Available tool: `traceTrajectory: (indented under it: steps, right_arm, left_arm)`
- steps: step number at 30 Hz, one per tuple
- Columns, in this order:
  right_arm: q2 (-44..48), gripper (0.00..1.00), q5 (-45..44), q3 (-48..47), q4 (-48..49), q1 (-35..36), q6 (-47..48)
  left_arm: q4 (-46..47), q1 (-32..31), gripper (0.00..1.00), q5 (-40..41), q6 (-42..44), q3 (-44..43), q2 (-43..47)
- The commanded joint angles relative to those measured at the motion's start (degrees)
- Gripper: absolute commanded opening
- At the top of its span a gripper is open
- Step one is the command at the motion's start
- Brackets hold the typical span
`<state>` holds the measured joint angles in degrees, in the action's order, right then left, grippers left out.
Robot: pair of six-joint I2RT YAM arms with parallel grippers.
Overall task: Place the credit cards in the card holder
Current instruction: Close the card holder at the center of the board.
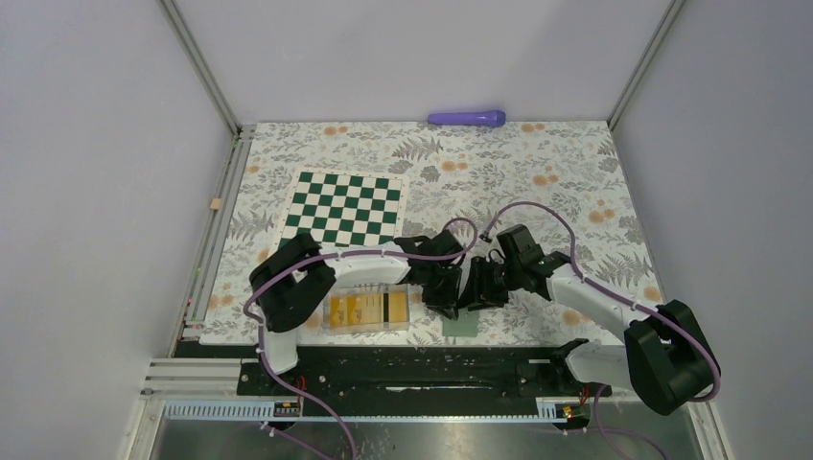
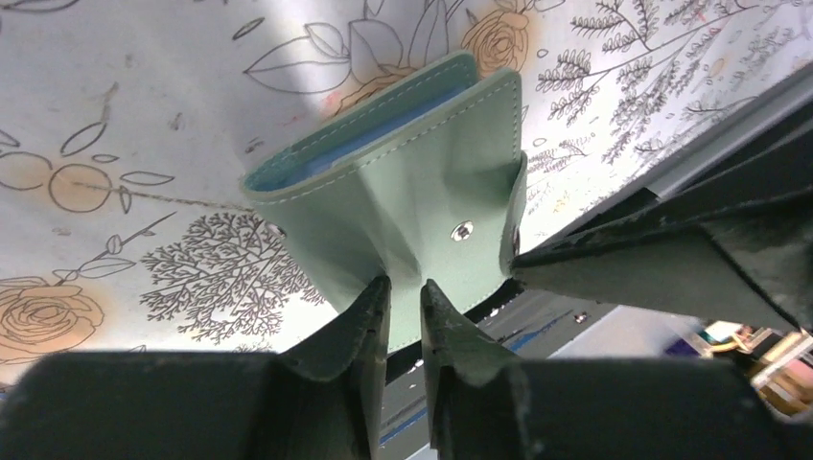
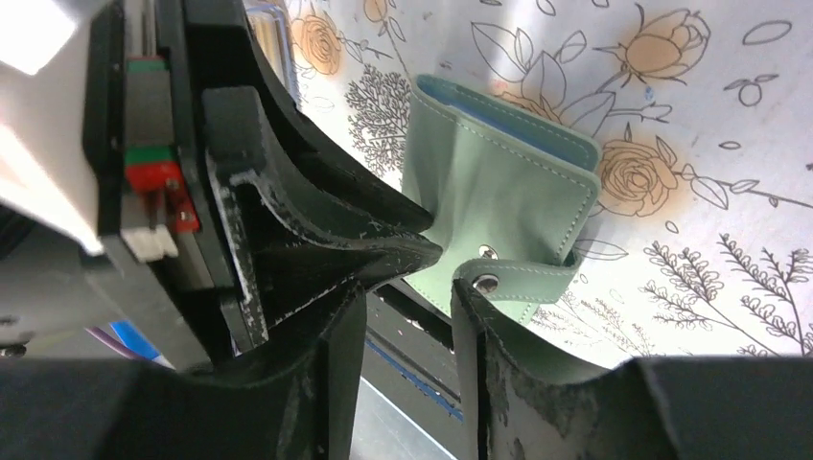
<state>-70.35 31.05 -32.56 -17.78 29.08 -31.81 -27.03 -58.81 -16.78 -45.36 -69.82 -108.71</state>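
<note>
Sage-green and near-square, the card holder (image 2: 422,182) lies at the near edge of the floral-covered bench (image 1: 575,172), just right of a clear plastic box (image 1: 329,299) and between the two arms. The left gripper (image 2: 405,299) has its jaws slightly apart, with the tips against the holder's front cover. Along the far edge a strip of the light blue lining shows. The right gripper (image 3: 410,297) has its jaws apart and grips nothing. The strap tab (image 3: 518,278) with its snap rests against one jaw, and the mating snap (image 2: 462,230) on the cover is bare, so the holder looks unfastened and partly open. The orange-yellow credit cards (image 1: 353,309) are still in the clear plastic box, one showing its dark stripe. No card can be seen inside the holder, though the pocket is mostly hidden. By this showing the task is at an early stage: opening the holder is under way, while picking up each card and sliding it into the pocket is all still to do.
</note>
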Motion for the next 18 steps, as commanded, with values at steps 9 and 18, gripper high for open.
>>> traceTrajectory:
  steps: [9, 18]
  right_arm:
    - [-1.0, 0.39, -0.8, 0.2, 2.2, 0.3, 1.6]
    - [-2.7, 0.37, -0.4, 1.7, 4.2, 0.3, 1.3]
  left_arm:
    - [29.1, 6.6, 0.40, -10.0, -13.9, 18.7, 10.5]
    - [34.0, 6.6, 0.39, -12.4, -16.4, 19.7, 7.6]
